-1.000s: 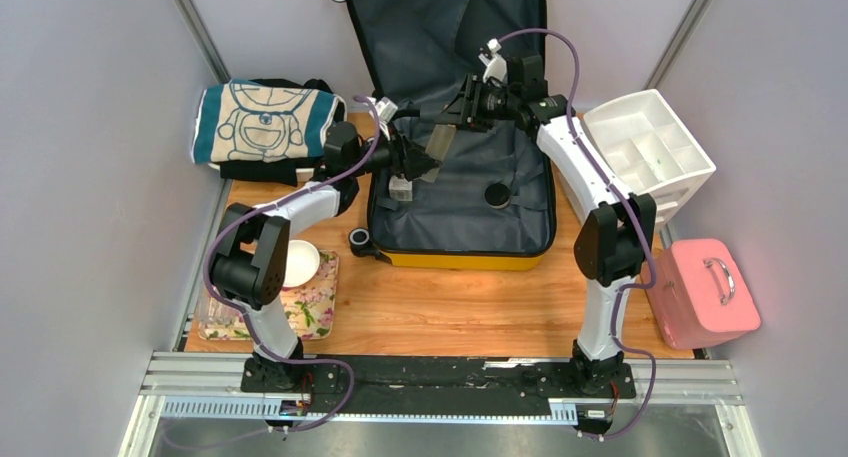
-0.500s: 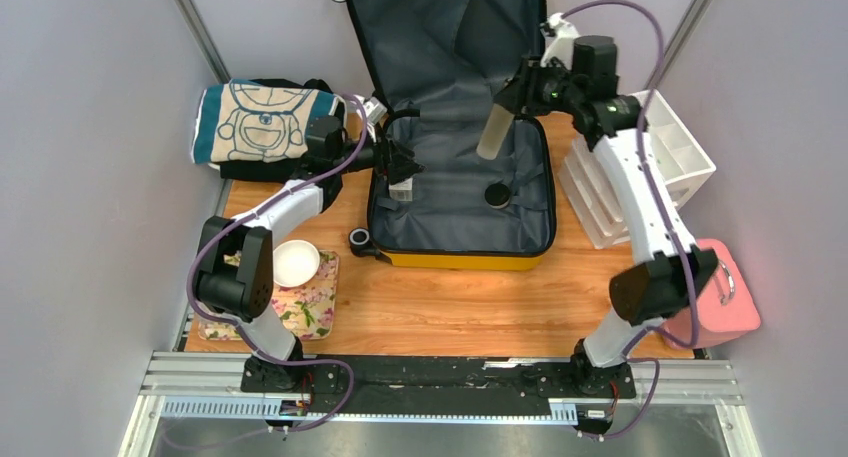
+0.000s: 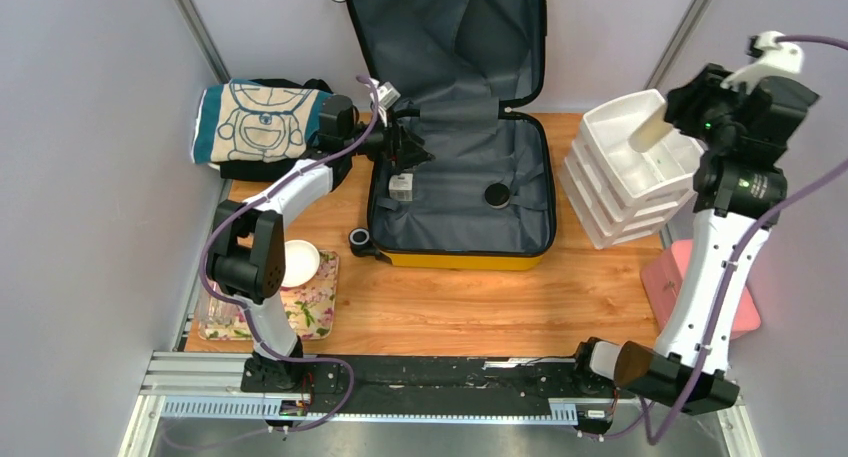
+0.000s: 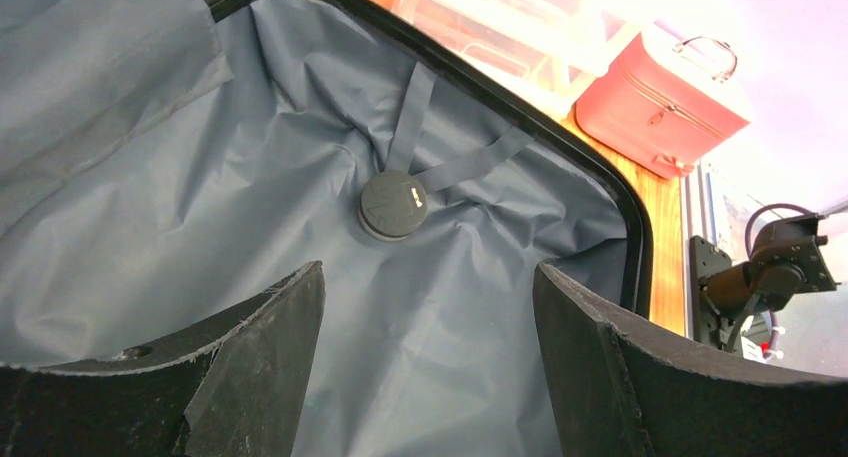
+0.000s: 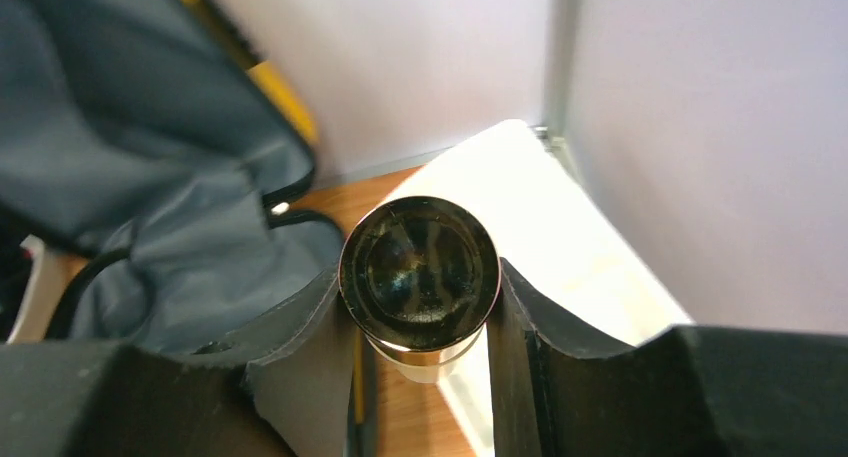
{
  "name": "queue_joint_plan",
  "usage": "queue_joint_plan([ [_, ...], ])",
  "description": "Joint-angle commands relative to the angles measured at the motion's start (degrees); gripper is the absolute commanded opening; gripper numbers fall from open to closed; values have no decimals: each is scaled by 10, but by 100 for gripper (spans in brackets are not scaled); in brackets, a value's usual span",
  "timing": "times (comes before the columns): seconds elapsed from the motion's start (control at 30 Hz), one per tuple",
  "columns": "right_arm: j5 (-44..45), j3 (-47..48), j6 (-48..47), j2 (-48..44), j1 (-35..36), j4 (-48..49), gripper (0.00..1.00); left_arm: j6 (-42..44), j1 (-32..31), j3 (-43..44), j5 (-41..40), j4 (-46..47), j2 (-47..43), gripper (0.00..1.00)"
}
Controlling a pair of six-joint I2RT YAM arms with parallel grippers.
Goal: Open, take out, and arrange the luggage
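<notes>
Right gripper [image 5: 420, 312]: clenched on a pale bottle [image 3: 651, 132]; in the right wrist view one finger presses each side of its dark round cap [image 5: 420, 270].
Pale bottle: tilted, held in the air at the upper right of the top view, above the white trays [image 3: 612, 192].
Left gripper [image 4: 428, 277]: released, with the fingers [image 4: 262, 347] spread wide and nothing between them; in the top view it sits left of centre, over the left edge of the luggage [image 3: 455, 212].
Luggage: lying open in the upper centre of the top view, with the lower shell flat on the table [image 3: 450, 307] and the lid leaning up against the back wall. It has a dark grey lining inside and a yellow edge along the near side.
Round dark disc [image 4: 393, 205]: on the lining where two straps meet, right of centre in the lower shell.
Small pale item [image 3: 401, 187]: on the lining, near the left wall of the shell, just below the left gripper.
White trays: a stack right of the luggage, with the top one divided into compartments.
Pink case [image 4: 660, 87]: lower right of the top view, partly hidden behind the right arm.
Blue-and-cream bag [image 3: 265, 122]: upper left, beside the luggage.
White bowl [image 3: 298, 262]: on a floral mat [image 3: 312, 315], lower left.
</notes>
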Motion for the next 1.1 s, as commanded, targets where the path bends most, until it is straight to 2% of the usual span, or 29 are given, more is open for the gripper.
queue_joint_plan([
  [0.0, -7, -3, 18, -45, -96, 43, 0, 47, -14, 35, 23, -26, 2, 84],
  [0.17, -11, 28, 9, -18, -154, 44, 0, 46, -15, 22, 26, -11, 1, 84],
  [0.6, -7, 122, 15, 141, -150, 93, 0, 35, -5, -44, 18, 37, -23, 84],
  [0.87, 1, 138, -3, 183, -137, 112, 0, 40, 10, -57, 12, 27, -29, 85],
  [1.07, 10, 115, -37, 187, -120, 120, 0, 65, 13, -49, -1, -11, -29, 85],
])
